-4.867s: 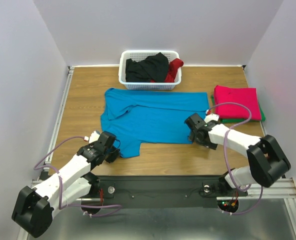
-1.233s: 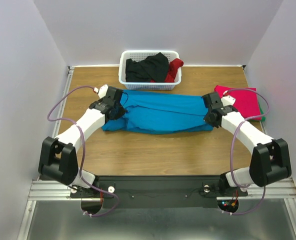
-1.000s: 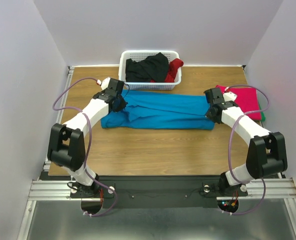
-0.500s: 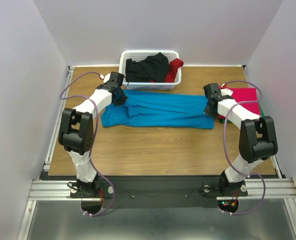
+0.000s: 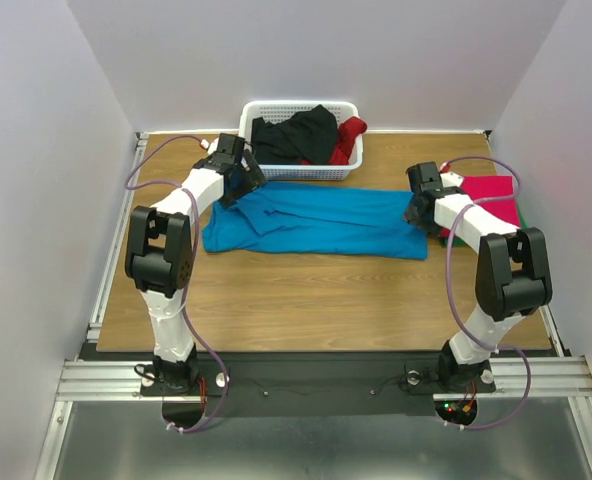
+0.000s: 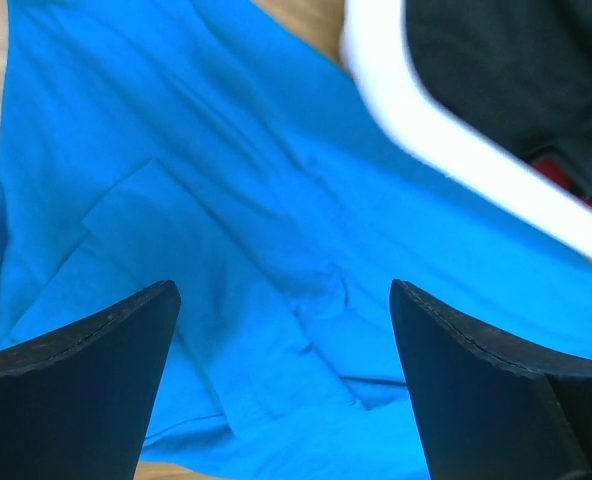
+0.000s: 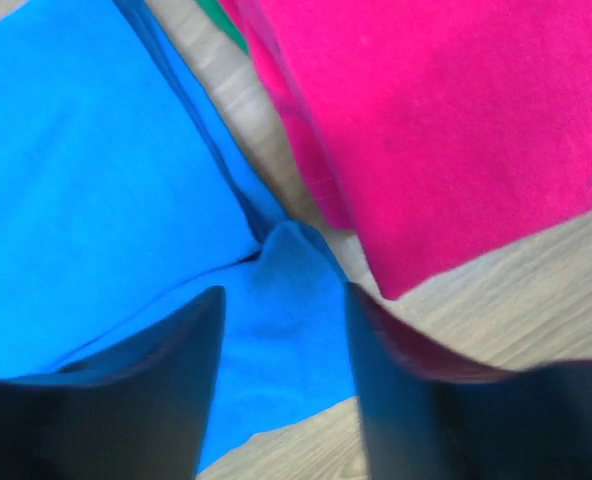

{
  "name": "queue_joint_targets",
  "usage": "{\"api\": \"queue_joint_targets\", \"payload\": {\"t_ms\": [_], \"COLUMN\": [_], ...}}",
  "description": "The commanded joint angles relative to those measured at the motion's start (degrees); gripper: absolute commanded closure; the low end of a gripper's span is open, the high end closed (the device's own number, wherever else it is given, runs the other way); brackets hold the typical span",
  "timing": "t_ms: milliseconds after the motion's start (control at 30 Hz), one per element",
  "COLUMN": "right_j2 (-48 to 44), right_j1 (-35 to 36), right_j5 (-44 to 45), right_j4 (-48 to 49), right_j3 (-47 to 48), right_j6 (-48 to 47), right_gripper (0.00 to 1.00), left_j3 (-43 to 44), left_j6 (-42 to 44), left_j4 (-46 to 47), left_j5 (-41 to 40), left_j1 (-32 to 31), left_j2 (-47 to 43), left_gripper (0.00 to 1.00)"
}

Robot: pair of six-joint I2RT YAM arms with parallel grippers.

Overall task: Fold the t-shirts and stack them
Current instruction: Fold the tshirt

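Observation:
The turquoise-blue t-shirt [image 5: 316,222] lies folded in half as a long band across the middle of the table. My left gripper [image 5: 238,180] hangs open over its far left corner, beside the basket, with only blue cloth [image 6: 226,200] below the spread fingers [image 6: 284,330]. My right gripper [image 5: 419,205] stands open over the shirt's far right corner [image 7: 286,270], nothing pinched. The folded magenta-red t-shirt [image 5: 491,192] lies at the right on a green one [image 7: 228,28]. The black t-shirt [image 5: 296,135] and the dark red one [image 5: 348,138] sit in the basket.
The white lattice basket [image 5: 298,172] stands at the back centre, and its rim [image 6: 426,120] is close to my left fingers. Bare wood [image 5: 316,300] stretches from the blue shirt to the near edge. White walls close in both sides.
Both grippers carried the shirt's near edge up to its far edge, folding it in half. In the last half second both jaws opened and let the cloth go.

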Motion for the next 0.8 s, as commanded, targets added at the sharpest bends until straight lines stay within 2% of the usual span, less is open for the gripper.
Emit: {"api": "queue_joint_targets", "payload": {"t_ms": [0, 33, 67, 133, 167, 300, 333, 433, 600, 700, 767], "right_j2": [-2.48, -3.44, -3.88, -5.37, -5.90, -8.72, -8.98, -7.32, 0.32, 7.77, 9.64], "right_j1": [-0.38, -0.38, -0.38, -0.47, -0.38, -0.03, 0.49, 2.34, 3.84, 3.84, 3.84], "right_j5": [-1.01, -1.53, -2.15, -4.33, -5.39, -13.55, -18.80, -26.48, -26.33, -23.25, -23.68], "right_j4": [1.50, 1.50, 1.58, 1.58, 1.58, 5.35, 7.10, 10.19, 12.83, 13.71, 13.89], "right_j3": [1.97, 1.79, 1.70, 1.09, 0.74, -2.86, -3.56, -3.31, 0.55, 4.33, 4.87], "right_j6": [-1.81, -2.33, -2.69, -4.26, -4.71, -7.25, -9.70, -12.26, -13.59, -15.34, -15.61], "right_gripper": [0.34, 0.29, 0.17, 0.03, 0.00, 0.00, 0.00, 0.00, 0.00, 0.00, 0.00], "left_j3": [0.31, -0.66, -1.63, -4.87, -6.37, -16.20, -17.54, -19.39, -21.85, -23.61, -24.31], "left_j6": [1.10, 1.19, 1.28, 1.02, 0.75, -0.22, -0.56, -0.57, -1.09, -1.01, -0.57], "left_j4": [-0.49, -0.40, -0.23, -0.05, 0.30, 5.47, 6.36, 7.51, 12.16, 13.31, 14.36], "left_j5": [-1.21, -1.39, -1.74, -2.71, -2.71, 1.32, 1.42, 1.94, 7.04, 8.00, 8.36], "left_j1": [0.46, 0.46, 0.46, 0.46, 0.46, 0.37, 0.46, 0.54, 2.91, 5.02, 5.90], "left_j2": [-4.74, -5.63, -6.60, -9.76, -10.99, -16.44, -16.71, -14.87, -10.92, -8.90, -8.45], "left_gripper": [0.02, 0.02, 0.02, 0.02, 0.02, 0.01, 0.01, 0.02, 0.02, 0.01, 0.02]}}
